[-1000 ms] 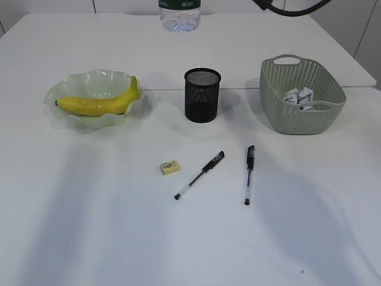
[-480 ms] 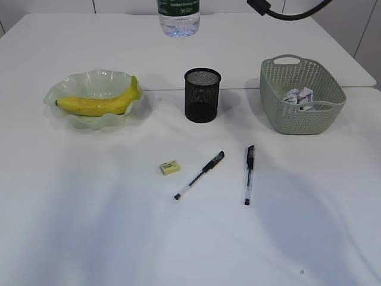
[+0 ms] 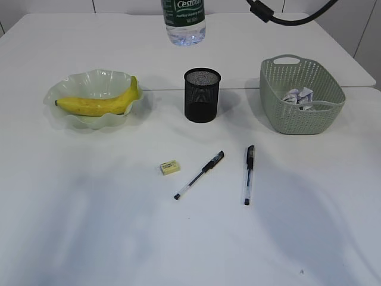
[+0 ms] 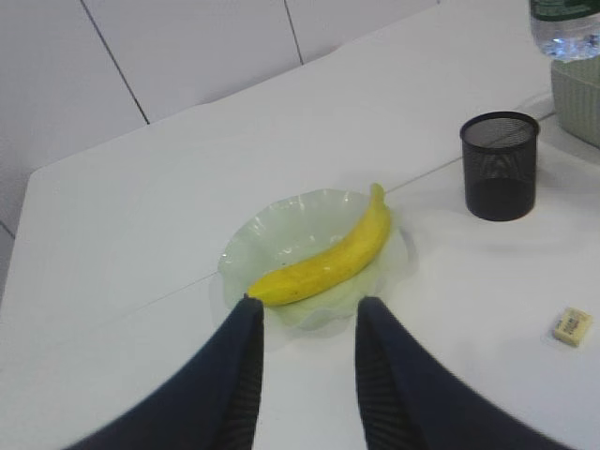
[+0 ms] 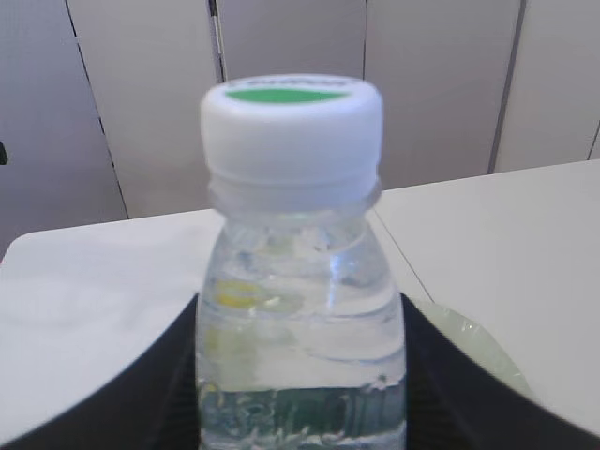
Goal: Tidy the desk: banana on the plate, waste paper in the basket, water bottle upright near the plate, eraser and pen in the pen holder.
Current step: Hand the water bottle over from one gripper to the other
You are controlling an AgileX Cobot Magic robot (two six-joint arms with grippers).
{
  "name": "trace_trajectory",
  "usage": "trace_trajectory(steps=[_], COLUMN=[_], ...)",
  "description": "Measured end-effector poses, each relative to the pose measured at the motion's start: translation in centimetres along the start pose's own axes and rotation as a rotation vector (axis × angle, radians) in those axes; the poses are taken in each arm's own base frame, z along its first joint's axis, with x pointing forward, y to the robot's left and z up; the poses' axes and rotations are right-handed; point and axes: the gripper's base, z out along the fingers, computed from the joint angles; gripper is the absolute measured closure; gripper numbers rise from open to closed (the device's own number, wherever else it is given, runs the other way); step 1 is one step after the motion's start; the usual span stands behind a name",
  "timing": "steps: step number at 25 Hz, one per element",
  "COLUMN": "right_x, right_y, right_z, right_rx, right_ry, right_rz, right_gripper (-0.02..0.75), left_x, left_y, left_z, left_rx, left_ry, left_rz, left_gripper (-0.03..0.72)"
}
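Note:
A yellow banana (image 3: 98, 104) lies on the pale green plate (image 3: 59, 89); it also shows in the left wrist view (image 4: 328, 262). Crumpled paper (image 3: 297, 95) lies in the green basket (image 3: 297, 119). A yellow eraser (image 3: 169, 167) and two black pens (image 3: 199, 174) (image 3: 248, 174) lie on the table in front of the black mesh pen holder (image 3: 202, 95). My right gripper (image 5: 300, 319) is shut on the clear water bottle (image 5: 292, 131), held upright in the air over the far table (image 3: 184, 21). My left gripper (image 4: 309, 314) is open and empty, high above the table.
A table seam runs behind the plate and holder. A black cable (image 3: 280, 15) hangs at the top right. The left wrist view shows the pen holder (image 4: 500, 164), the eraser (image 4: 572, 325) and the basket's corner (image 4: 577, 94).
The water bottle has moved lower in the exterior view and slightly right, so more of its green label shows. Nothing on the table has moved.

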Motion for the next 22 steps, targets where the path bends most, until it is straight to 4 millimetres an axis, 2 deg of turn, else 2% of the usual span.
trace_trajectory(steps=[2,9,17,22], right_x=[0.1,0.1,0.0,-0.1], right_y=[0.0,0.0,0.3,0.5], right_z=[0.0,0.0,0.5,0.8], right_rx=[0.002,0.001,-0.011,-0.021], right_ry=[0.007,0.007,0.007,0.006], right_rz=[-0.004,-0.004,-0.009,-0.010], right_gripper=[0.384,0.384,0.384,0.384], left_x=[0.8,1.6,4.7,4.6], left_y=[0.1,0.2,-0.5,-0.5], left_z=[0.0,0.0,0.5,0.5], left_rx=[-0.047,-0.085,-0.081,-0.083], left_ry=[-0.019,-0.042,0.032,0.020], left_rz=[-0.038,-0.085,-0.228,-0.278], left_gripper=[0.459,0.454,0.454,0.455])
